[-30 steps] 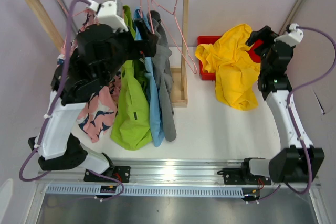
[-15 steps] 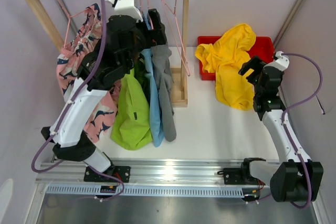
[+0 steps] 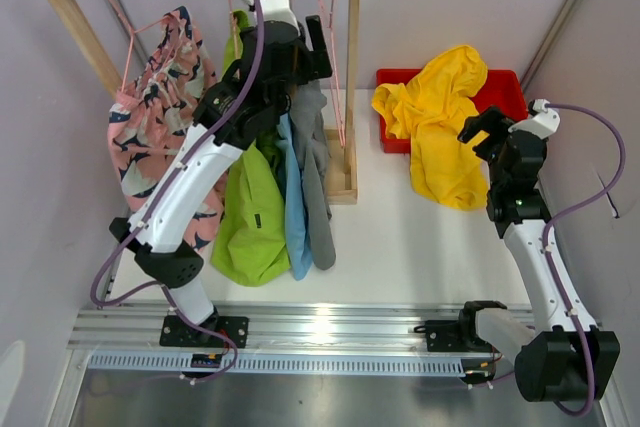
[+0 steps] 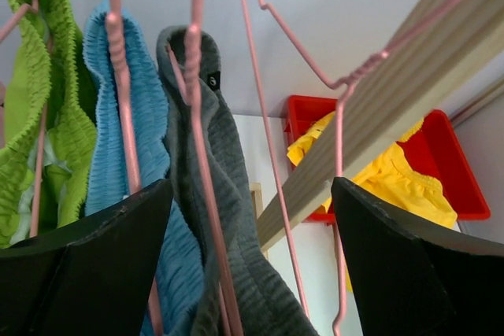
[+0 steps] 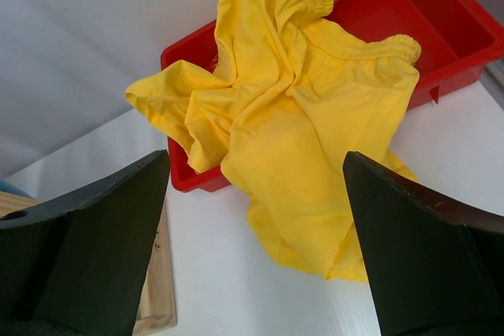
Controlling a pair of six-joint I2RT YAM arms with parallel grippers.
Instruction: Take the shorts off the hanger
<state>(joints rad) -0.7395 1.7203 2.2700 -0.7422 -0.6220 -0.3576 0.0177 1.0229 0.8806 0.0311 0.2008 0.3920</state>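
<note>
The left gripper (image 4: pixel 252 186), wide open and empty, sat at the rail (image 4: pixel 394 108) with the grey shorts (image 4: pixel 228 171) draped on their pink hanger (image 4: pixel 196 116) dead ahead between its fingers (image 4: pixel 94 257), the right gripper (image 5: pixel 256 159) well apart

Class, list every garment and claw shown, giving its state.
Yellow fabric shorts: off the hanger, draped over red plastic bin.
Grey fabric shorts: hanging.
Light blue fabric shorts: hanging.
Lime green fabric shorts: hanging.
Pink patterned shorts: hanging.
Left claw: open.
Right claw: open.
</note>
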